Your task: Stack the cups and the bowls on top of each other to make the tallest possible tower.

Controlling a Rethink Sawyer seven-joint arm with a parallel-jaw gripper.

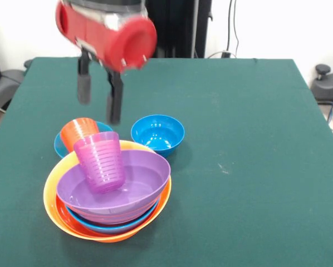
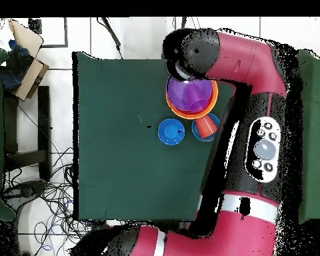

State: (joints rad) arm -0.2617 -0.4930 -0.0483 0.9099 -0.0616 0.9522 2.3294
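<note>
The tower (image 1: 55, 208) is a nest of large bowls: yellow-orange outermost, then red-orange, light blue, and a purple bowl (image 1: 138, 189) on top. A purple cup (image 1: 99, 161) stands slightly tilted inside the purple bowl. Just behind the nest, an orange cup (image 1: 79, 131) sits in a small light blue bowl (image 1: 59, 146). A small dark blue bowl (image 1: 157, 133) rests alone on the table. My gripper (image 1: 99, 94) hangs open and empty above the nest. In the overhead view the purple bowl (image 2: 188, 95), orange cup (image 2: 204, 125) and dark blue bowl (image 2: 171, 131) show; the arm hides the gripper.
The green table (image 1: 239, 139) spreads wide to the right of the bowls. The red arm (image 2: 256, 100) arches over the table edge beside the nest. Cables and a stand (image 2: 23, 67) lie off the table.
</note>
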